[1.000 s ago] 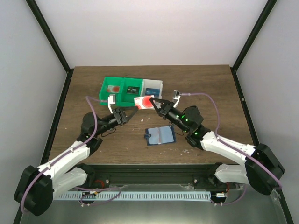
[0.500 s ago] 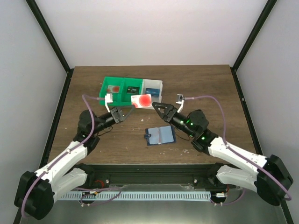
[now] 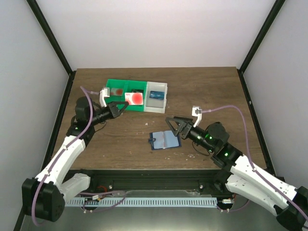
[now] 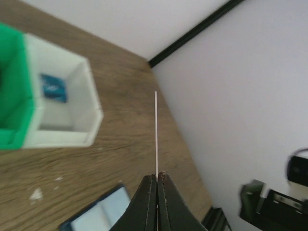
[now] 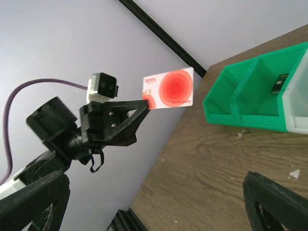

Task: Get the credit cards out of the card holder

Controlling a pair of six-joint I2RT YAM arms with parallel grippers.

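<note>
A whitish credit card [image 3: 134, 98] with a big red spot hangs over the green bin, pinched at one corner by my left gripper [image 3: 124, 104], which is shut on it. In the left wrist view the card [image 4: 156, 134] shows edge-on as a thin line rising from the shut fingertips [image 4: 152, 185]. The right wrist view shows its face [image 5: 169, 89], with the left gripper [image 5: 146, 102] clamped on its lower left corner. The navy card holder [image 3: 164, 139] lies flat on the table, pale pocket panel up. Just right of it, my right gripper [image 3: 170, 127] is open and holds nothing.
A green bin [image 3: 111, 83] stands at the back with a red-spotted card in its left compartment and a dark item in the middle one. The white bin [image 3: 164, 97] beside it holds a small blue item [image 4: 53, 88]. Black frame posts rise at the back corners.
The right gripper has opened, let go of the card and pulled back toward the near right. The left arm has carried the card left and back, over the green bin.
</note>
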